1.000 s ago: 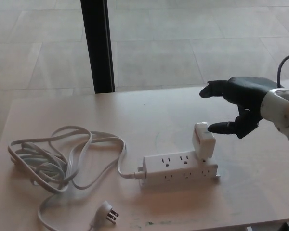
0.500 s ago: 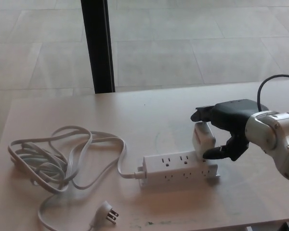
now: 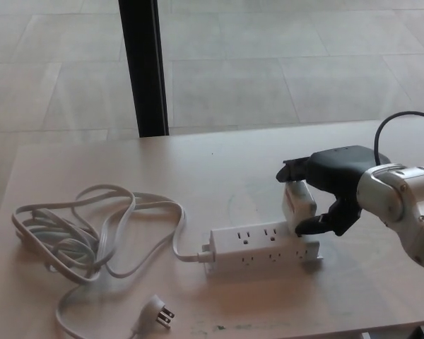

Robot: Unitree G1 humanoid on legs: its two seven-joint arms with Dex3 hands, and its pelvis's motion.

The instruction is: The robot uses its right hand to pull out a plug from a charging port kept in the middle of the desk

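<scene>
A white power strip point(image 3: 263, 247) lies in the middle of the desk point(image 3: 219, 169). A boxy white plug point(image 3: 297, 203) stands in its right end, leaning a little. My right hand point(image 3: 332, 185) comes in from the right and wraps the plug. The fingers point(image 3: 291, 171) curl over the plug's top and the thumb point(image 3: 309, 226) presses its lower right side. The plug still sits in the strip. My left hand does not show.
The strip's grey cord point(image 3: 92, 226) lies in loose coils on the desk's left, ending in a loose wall plug point(image 3: 157, 311) near the front edge. A black post point(image 3: 144, 67) stands behind the desk. The tiled floor lies beyond.
My right hand came down and left from above the plug and closed around it. In the last half second it barely shifted. The strip and cord stayed put.
</scene>
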